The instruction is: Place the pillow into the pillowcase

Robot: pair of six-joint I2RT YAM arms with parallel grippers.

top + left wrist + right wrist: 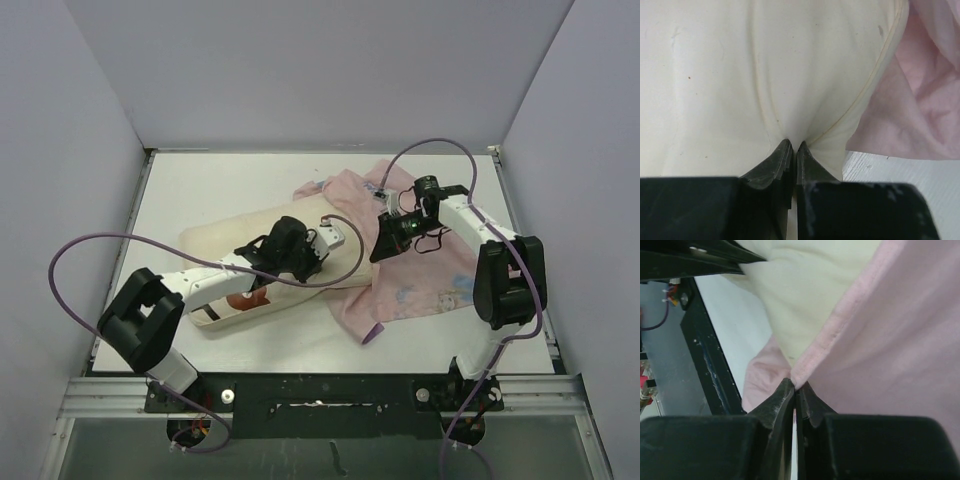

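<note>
Pillow [215,242] lies slantwise across the left-centre of the table [200,185], its right end butting against the pillowcase [430,285], which sits rumpled on the right half, pale pink side up. Left gripper [792,146] is closed tight, pinching a fold of cream pillow fabric by the seam, near the corner next to the pink cloth. Right gripper [796,386] is likewise clamped, nipping the pillowcase hem right where it meets the pillow. Whether any of the pillow sits inside the case: can't tell.
</note>
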